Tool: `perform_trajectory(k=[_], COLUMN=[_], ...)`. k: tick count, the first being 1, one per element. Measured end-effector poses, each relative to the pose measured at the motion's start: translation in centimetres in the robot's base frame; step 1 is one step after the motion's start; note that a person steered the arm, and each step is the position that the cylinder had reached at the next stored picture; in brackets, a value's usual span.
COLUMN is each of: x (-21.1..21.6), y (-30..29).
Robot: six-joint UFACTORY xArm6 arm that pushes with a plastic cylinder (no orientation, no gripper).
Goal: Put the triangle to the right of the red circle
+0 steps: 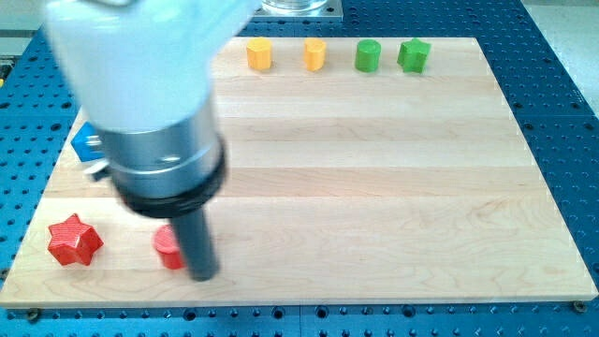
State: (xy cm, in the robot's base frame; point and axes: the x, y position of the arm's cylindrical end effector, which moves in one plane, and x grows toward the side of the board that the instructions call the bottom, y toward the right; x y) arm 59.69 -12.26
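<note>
Near the view's bottom left, the red circle [168,247] sits just left of my tip [205,277], touching or nearly so; the rod hides its right side. You want a triangle placed to its right, but no block reads clearly as a triangle. The only candidate is a blue block [86,142] at the board's left edge, mostly hidden behind the arm's body; you cannot tell its shape. There is no hand to open or close, just a bare rod, holding nothing.

Step in hand, as a judgement: the approach, with the triangle not yet moved. The tip stands about where the triangle should end up. Next move calls for pulling off the red circle without nudging it, going round to the blue block's left side, then pushing it down and right.

A red star [74,240] lies left of the circle, well off the push path. Along the view's top sit two yellow blocks [258,53] [315,54] and two green blocks [368,55] [414,55], well apart and out of the way. The wooden board [393,187] is otherwise bare.
</note>
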Motion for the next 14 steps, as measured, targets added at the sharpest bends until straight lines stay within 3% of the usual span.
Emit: perform_trajectory(k=[1, 2, 3, 5, 6, 7, 8, 9, 10, 11, 13, 14], x=[-0.3, -1.1, -9.4, -14.1, -17.3, -17.0, -14.0, -16.5, -14.9, -8.8, -7.5, -4.8], y=[-1.6, 0.8, 3.0, -16.3, -17.1, -8.3, 2.5, 2.3, 5.7, 6.8, 12.2, 11.8])
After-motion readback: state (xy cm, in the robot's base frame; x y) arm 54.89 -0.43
